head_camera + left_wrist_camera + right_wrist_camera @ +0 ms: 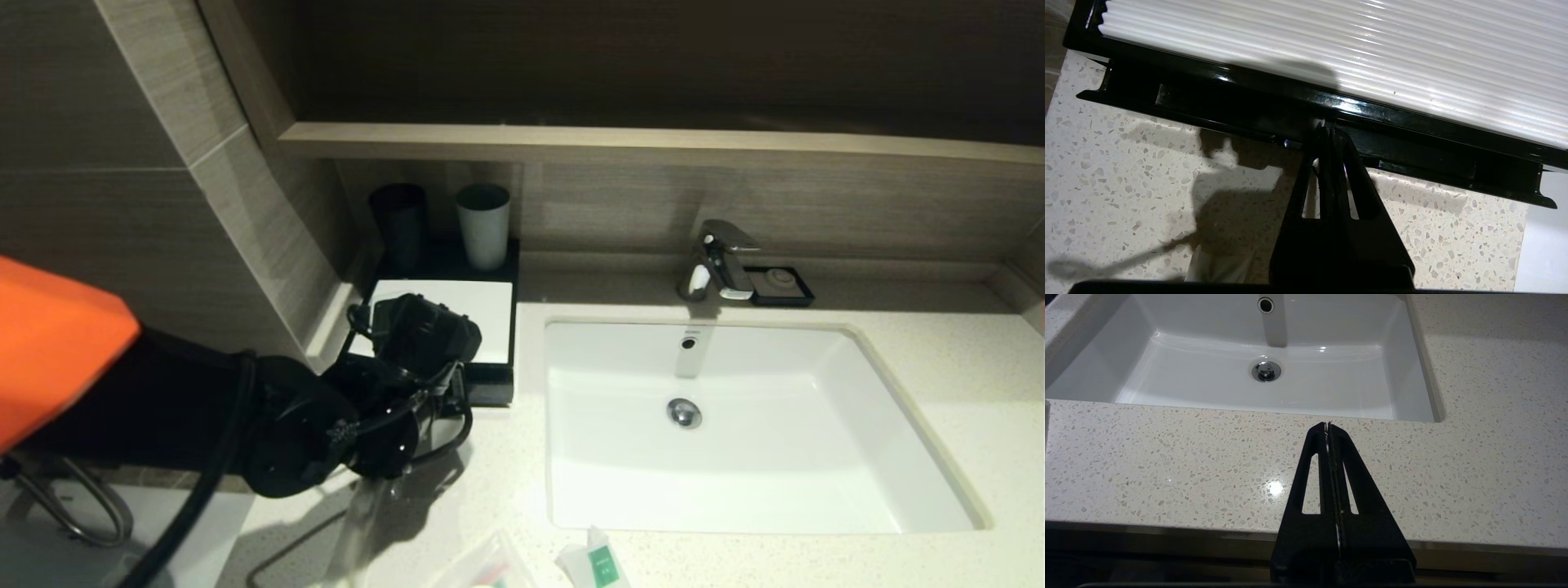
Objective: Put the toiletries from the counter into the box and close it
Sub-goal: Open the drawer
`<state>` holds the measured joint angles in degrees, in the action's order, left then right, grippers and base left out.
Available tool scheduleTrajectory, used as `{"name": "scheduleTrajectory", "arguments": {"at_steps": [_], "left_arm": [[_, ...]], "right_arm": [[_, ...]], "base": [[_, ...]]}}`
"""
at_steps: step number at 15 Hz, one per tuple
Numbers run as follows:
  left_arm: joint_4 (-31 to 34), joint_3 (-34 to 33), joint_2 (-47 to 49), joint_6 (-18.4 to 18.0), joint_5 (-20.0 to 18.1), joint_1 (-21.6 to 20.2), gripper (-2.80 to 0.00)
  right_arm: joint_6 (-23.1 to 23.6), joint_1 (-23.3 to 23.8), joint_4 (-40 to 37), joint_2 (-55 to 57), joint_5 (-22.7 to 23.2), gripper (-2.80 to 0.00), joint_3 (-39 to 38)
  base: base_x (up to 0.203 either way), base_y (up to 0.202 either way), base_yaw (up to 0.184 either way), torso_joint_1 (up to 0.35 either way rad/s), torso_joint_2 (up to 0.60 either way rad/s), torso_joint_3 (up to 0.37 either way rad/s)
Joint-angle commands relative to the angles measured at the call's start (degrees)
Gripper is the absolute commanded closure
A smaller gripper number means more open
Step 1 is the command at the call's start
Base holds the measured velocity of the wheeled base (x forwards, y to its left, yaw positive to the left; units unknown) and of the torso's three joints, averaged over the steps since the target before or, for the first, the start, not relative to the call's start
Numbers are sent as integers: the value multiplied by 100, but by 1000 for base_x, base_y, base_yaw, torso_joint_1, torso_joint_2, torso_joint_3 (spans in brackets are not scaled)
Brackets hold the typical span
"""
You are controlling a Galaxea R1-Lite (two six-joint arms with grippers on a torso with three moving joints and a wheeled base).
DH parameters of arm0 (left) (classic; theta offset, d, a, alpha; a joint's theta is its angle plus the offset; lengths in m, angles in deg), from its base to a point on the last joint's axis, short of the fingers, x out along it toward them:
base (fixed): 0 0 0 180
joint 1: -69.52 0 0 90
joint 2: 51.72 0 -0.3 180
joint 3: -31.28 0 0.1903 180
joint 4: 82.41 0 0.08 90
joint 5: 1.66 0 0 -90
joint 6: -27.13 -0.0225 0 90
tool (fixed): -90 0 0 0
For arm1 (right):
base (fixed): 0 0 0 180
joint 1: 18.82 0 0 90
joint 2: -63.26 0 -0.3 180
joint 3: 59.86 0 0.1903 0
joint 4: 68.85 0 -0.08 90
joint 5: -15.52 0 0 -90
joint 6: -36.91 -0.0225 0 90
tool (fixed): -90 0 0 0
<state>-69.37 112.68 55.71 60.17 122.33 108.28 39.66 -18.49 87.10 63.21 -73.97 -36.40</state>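
The black box with its white ribbed top panel [469, 314] stands on the cream speckled counter [939, 367], left of the basin. My left arm [408, 367] reaches over the box's front. In the left wrist view my left gripper [1327, 127] is shut, its tips against the black front drawer [1412, 151] under the white panel [1372, 53]. A white sachet with a green label [598, 563] and a clear pouch [490, 567] lie at the counter's near edge. My right gripper [1327, 424] is shut and empty above the counter's front strip [1167, 465]; it is out of the head view.
The white basin [735, 457] with its drain fills the middle. A chrome faucet [718, 261] and a small black soap dish [780, 286] stand behind it. A dark cup [400, 216] and a grey cup [483, 224] stand behind the box, under the wooden ledge [653, 143].
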Motion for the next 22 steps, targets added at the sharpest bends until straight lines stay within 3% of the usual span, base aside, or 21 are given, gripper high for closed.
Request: {"name": "scheduleTrajectory", "arguments": {"at_steps": [1,22], "left_arm": [[13,3,-12,17,20,3,0],[808,146,-244,70,3,110,0]], "right_arm": [[6,2,-2,4,1,0,-1],[6,2,-2,-4,1,0,-1]], "base": [[0,0,0,0,0,0],[0,0,0,0,0,0]]}}
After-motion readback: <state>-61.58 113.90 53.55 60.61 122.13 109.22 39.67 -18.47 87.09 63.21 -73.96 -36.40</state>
